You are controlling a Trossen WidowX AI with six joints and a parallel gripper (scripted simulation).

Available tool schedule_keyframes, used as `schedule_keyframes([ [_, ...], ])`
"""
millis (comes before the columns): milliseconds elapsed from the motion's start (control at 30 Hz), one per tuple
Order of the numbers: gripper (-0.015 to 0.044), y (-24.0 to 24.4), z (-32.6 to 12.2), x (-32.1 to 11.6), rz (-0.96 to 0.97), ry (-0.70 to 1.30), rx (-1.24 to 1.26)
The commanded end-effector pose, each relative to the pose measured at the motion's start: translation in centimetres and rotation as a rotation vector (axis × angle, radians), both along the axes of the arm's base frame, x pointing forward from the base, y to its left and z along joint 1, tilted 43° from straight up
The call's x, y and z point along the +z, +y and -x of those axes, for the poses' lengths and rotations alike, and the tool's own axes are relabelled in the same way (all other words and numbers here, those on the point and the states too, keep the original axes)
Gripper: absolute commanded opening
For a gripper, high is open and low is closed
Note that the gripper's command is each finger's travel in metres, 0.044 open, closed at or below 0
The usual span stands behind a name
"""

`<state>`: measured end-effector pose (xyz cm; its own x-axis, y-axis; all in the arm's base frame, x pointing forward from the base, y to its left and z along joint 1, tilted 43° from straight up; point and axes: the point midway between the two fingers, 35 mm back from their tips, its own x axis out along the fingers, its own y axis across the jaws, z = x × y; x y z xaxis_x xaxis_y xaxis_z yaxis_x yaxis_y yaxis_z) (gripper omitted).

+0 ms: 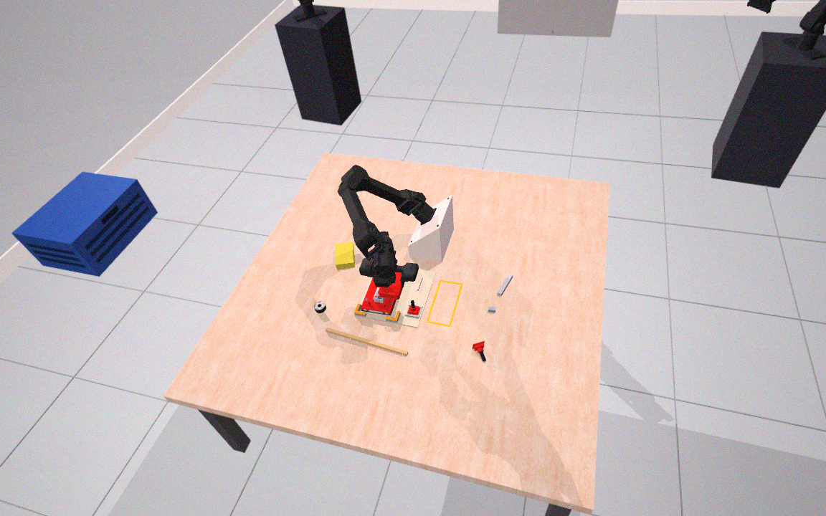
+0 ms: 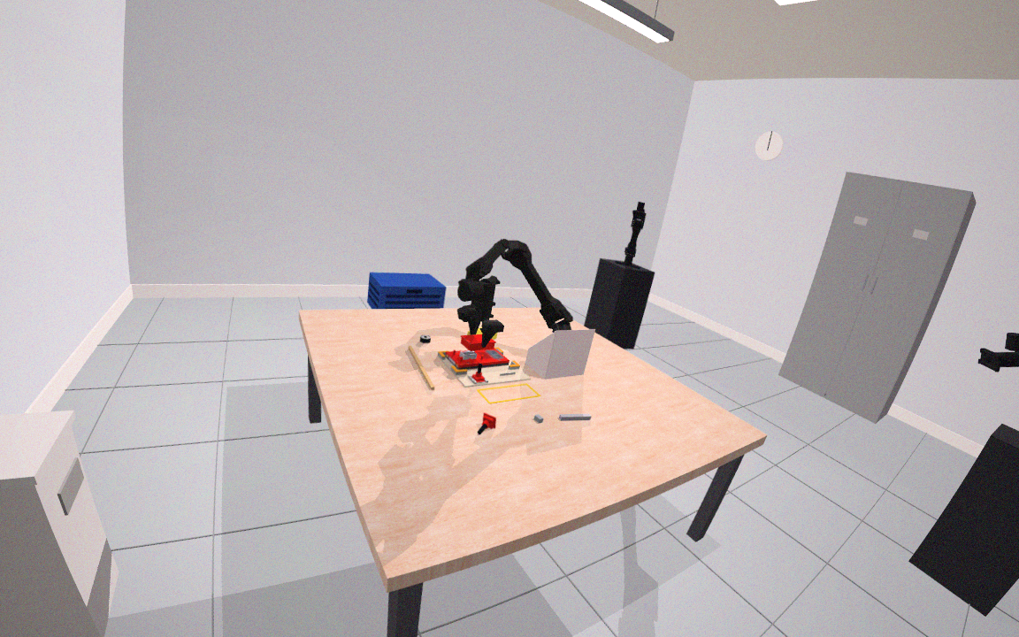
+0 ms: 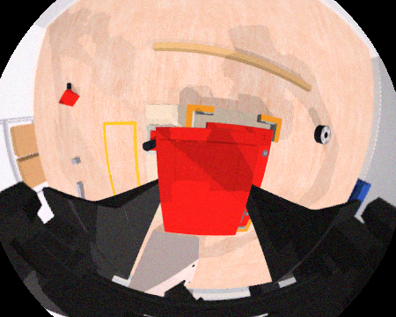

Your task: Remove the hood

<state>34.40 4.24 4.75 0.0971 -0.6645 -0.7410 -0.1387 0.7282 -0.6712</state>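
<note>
My gripper [image 1: 391,276] [image 2: 478,337] [image 3: 203,186] is shut on the red hood [image 1: 391,287] [image 2: 475,342] [image 3: 204,209], with one finger on each side of it. The hood hangs above the toy car, with a gap between them in the exterior view. The toy car [image 1: 374,307] [image 2: 489,360] sits between orange corner brackets; in the wrist view the hood hides most of it. The marked area [image 1: 438,324] [image 2: 515,399] [image 3: 120,123] is a yellow outline on the table beside the car's board, with nothing inside it.
A red piece with an upright black handle [image 1: 413,310] [image 2: 478,377] stands between car and marked area. A wooden stick [image 1: 366,341], a wheel [image 1: 320,307], a yellow block [image 1: 344,254], a red-and-black piece [image 1: 479,347], a grey bar [image 1: 505,284] and the white arm base [image 1: 435,240] surround them.
</note>
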Motion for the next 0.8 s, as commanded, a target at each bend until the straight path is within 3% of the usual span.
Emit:
schedule_keyframes([
  [0,0.0000,1.8,0.1,-1.2,-0.011,-0.009,0.001],
  [767,0.0000,10.5,4.4,-9.2,-0.010,-0.009,-0.005],
])
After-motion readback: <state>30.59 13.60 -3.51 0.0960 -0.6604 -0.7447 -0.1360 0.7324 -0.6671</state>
